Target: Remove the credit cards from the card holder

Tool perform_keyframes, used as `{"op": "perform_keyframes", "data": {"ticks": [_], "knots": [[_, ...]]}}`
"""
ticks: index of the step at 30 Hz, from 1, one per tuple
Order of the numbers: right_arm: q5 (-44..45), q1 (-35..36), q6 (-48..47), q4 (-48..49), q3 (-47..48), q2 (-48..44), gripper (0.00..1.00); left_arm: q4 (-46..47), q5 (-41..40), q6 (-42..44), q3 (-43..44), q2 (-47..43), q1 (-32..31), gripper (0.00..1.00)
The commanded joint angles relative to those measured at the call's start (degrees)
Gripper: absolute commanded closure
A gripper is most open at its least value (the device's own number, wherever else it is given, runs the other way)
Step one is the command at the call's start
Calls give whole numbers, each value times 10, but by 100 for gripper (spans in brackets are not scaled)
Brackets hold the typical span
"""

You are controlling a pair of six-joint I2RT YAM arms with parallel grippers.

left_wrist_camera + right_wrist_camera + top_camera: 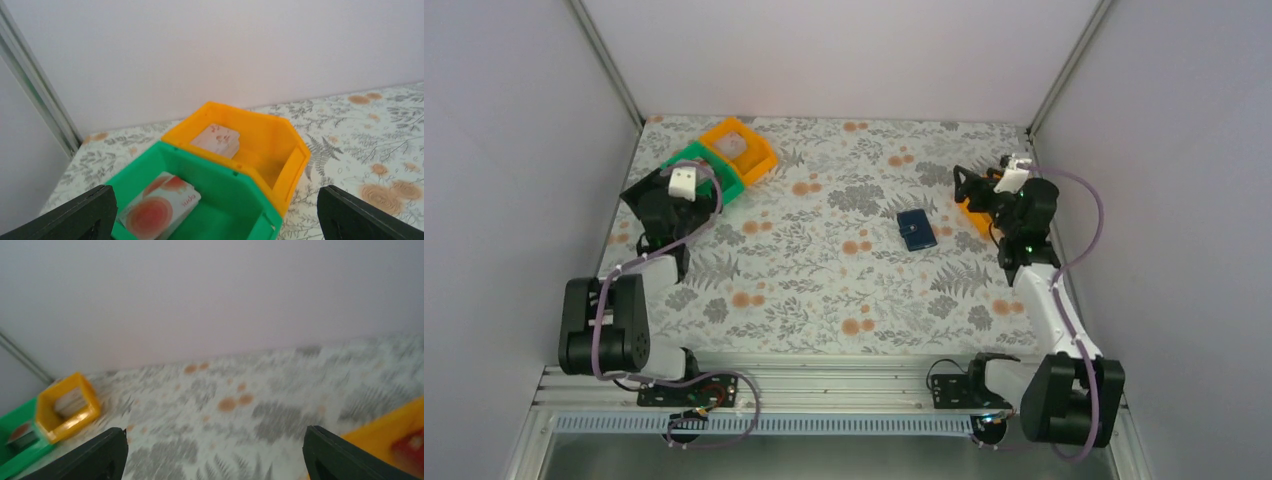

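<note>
The left gripper's [214, 189] fingers [85, 215] are spread wide with nothing between them. They hang over a green bin [235, 200] that sits well to the left of the card holder [916, 229] and a little farther back. A thick pale packet [160, 207] with reddish circles lies in that bin. An orange bin [270, 145] touches its far side and holds another thick packet or a stack of them [217, 140], pale with red marks.

The right gripper's [214, 430] fingers [345, 455] are also spread wide and empty. This gripper is in the air just right of the holder and slightly behind it. It is beside a second orange bin [385, 432], also on the holder's right, which holds something red [412, 442] too blurred to name.

The holder itself is dark blue. It lies flat and folded shut on the floral table [824, 290], touched by neither gripper. It is near the right one and well apart from the left. No card shows at the holder.
</note>
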Motion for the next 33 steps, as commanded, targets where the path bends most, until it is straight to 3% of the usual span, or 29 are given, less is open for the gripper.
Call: {"op": "perform_keyframes", "data": {"ticks": [1, 6, 9, 13, 16, 18, 19, 24, 33], "knots": [[-63, 9, 11, -236, 46, 55, 15, -164, 63, 16, 55, -37, 11, 0], [-44, 60, -3, -329, 103, 127, 33, -407, 130, 82, 197, -32, 12, 0], [30, 98, -14, -379, 143, 171, 31, -522, 176, 123, 262, -18, 13, 0], [102, 122, -35, -447, 178, 259, 29, -610, 224, 195, 301, -19, 12, 0], [147, 151, -47, -475, 185, 307, 22, -676, 274, 250, 332, -10, 12, 0], [169, 167, -50, -484, 191, 330, 2, -701, 301, 263, 343, -3, 12, 0], [174, 172, -54, -486, 196, 347, 1, -705, 314, 263, 344, 0, 12, 0], [171, 184, -74, -488, 227, 396, 1, -703, 369, 253, 340, 11, 10, 0], [228, 192, -91, -529, 294, 482, 1, -694, 374, 250, 333, 22, 8, 0]]}}
